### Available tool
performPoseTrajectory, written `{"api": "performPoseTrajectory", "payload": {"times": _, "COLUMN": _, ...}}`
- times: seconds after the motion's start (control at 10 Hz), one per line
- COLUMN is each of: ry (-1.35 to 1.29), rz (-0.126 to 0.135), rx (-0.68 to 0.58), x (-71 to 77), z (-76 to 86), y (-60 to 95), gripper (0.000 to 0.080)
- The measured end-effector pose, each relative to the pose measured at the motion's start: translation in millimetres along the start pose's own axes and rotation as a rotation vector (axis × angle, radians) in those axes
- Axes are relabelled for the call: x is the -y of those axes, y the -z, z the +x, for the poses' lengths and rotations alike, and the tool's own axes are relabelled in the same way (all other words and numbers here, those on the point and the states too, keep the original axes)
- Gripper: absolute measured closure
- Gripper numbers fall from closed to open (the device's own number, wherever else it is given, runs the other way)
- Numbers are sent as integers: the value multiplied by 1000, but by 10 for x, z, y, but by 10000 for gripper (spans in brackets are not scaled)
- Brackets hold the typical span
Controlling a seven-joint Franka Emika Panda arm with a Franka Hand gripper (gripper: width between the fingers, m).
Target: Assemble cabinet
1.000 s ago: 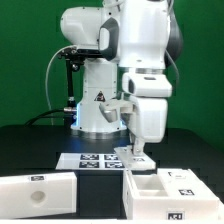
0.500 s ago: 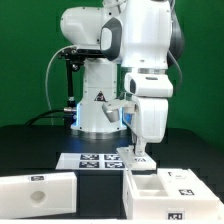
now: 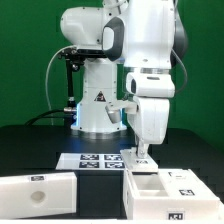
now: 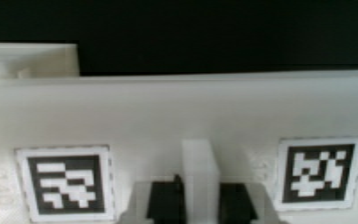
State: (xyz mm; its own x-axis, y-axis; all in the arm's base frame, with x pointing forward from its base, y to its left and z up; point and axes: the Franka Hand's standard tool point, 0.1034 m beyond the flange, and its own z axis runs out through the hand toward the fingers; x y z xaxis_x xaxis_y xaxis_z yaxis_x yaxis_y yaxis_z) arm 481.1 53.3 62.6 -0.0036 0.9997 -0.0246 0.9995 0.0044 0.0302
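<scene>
My gripper [image 3: 141,153] hangs over the gap between the marker board and the white cabinet box [image 3: 146,203], which lies at the front of the exterior view's right with open compartments. In the wrist view my gripper [image 4: 197,205] has its two dark fingers [image 4: 158,203] pressed on either side of a thin white rib of a white cabinet panel [image 4: 176,110] bearing two square tags. The panel fills most of that view. In the exterior view the held panel shows only as a small white piece [image 3: 134,156] at the fingers.
A white slab panel [image 3: 35,190] with a round hole lies at the front of the exterior view's left. The marker board [image 3: 95,161] lies behind it, in front of the robot base [image 3: 95,105]. Another white part [image 4: 25,60] shows beyond the held panel.
My gripper has drifted a little toward the exterior view's right, closer to the cabinet box, with its grip unchanged. The parts on the table have not moved.
</scene>
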Motion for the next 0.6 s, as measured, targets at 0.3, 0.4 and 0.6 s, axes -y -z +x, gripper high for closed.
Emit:
{"api": "performPoseTrajectory", "payload": {"times": 0.3, "ry": -25, "rz": 3, "rx": 1, "x": 49, "z": 37, "y": 10, "gripper": 735}}
{"api": "performPoseTrajectory", "payload": {"times": 0.4, "ry": -26, "rz": 9, "rx": 3, "x": 107, "z": 48, "y": 9, "gripper": 735}}
{"api": "performPoseTrajectory", "payload": {"times": 0.6, "ry": -30, "rz": 29, "rx": 5, "x": 242, "z": 42, "y": -42, "gripper": 735}}
